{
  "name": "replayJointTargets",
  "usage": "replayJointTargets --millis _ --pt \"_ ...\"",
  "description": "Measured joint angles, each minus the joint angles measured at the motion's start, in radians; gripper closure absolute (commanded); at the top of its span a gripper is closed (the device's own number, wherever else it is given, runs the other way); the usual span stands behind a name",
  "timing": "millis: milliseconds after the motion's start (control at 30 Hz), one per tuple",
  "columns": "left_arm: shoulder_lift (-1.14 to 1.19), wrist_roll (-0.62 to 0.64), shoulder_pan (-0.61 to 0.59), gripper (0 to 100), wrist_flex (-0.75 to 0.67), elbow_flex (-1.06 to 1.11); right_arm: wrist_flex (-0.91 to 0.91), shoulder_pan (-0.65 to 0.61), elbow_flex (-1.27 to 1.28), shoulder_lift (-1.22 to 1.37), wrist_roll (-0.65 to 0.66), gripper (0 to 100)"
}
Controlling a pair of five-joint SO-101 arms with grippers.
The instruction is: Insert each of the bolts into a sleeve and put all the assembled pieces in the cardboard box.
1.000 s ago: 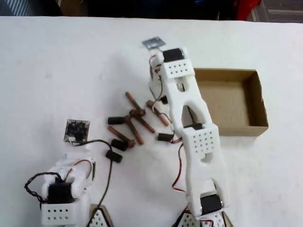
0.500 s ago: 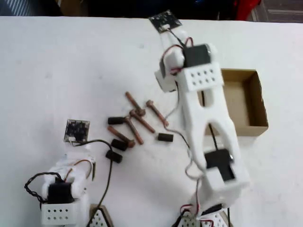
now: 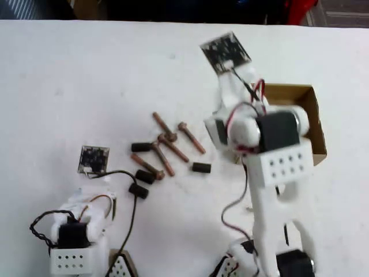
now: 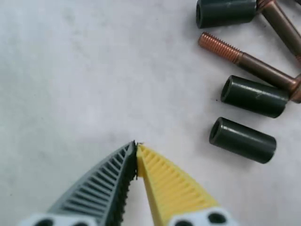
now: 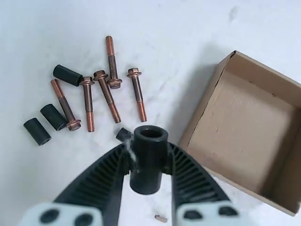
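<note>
My right gripper (image 5: 148, 149) is shut on a black sleeve (image 5: 149, 165), held upright above the table with its bore facing the camera. Below it lie several copper bolts (image 5: 107, 92) and loose black sleeves (image 5: 52, 116), with the open cardboard box (image 5: 249, 136) beside them. From above, the right arm (image 3: 277, 156) hangs raised over the left part of the box (image 3: 314, 124), to the right of the bolts (image 3: 173, 141). My left gripper (image 4: 136, 147) is shut on nothing, low over bare table, a short way from three sleeves (image 4: 242, 140) and a bolt (image 4: 244, 59).
The left arm (image 3: 72, 242) sits folded at the near left corner, its black cable (image 3: 132, 208) trailing past the nearest sleeve (image 3: 138, 190). One sleeve (image 3: 201, 168) lies apart, close to the right arm. White table spreads wide to the left and far side.
The right arm has lifted and drawn back from beside the bolts toward its base, ending beside the box. The left arm and the loose parts have stayed put.
</note>
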Motion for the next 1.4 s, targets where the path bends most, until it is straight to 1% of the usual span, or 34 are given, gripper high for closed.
replayJointTargets --millis 133,467,600,867,1133,1400 --pt "0.0 0.0 0.0 98 0.0 0.0 -0.043 0.0 0.161 -0.126 0.0 98.1" --pt "0.0 0.0 0.0 98 0.0 0.0 -0.336 0.0 0.66 -0.485 0.0 98.1" --pt "0.0 0.0 0.0 98 0.0 0.0 -0.404 0.0 0.804 -0.628 0.0 98.1" --pt "0.0 0.0 0.0 98 0.0 0.0 -0.466 0.0 0.934 -0.801 0.0 98.1" --pt "0.0 0.0 0.0 98 0.0 0.0 -0.634 -0.002 1.085 -0.956 0.0 98.1" --pt "0.0 0.0 0.0 97 0.0 0.0 -0.786 0.0 1.254 -1.022 0.002 98.1"
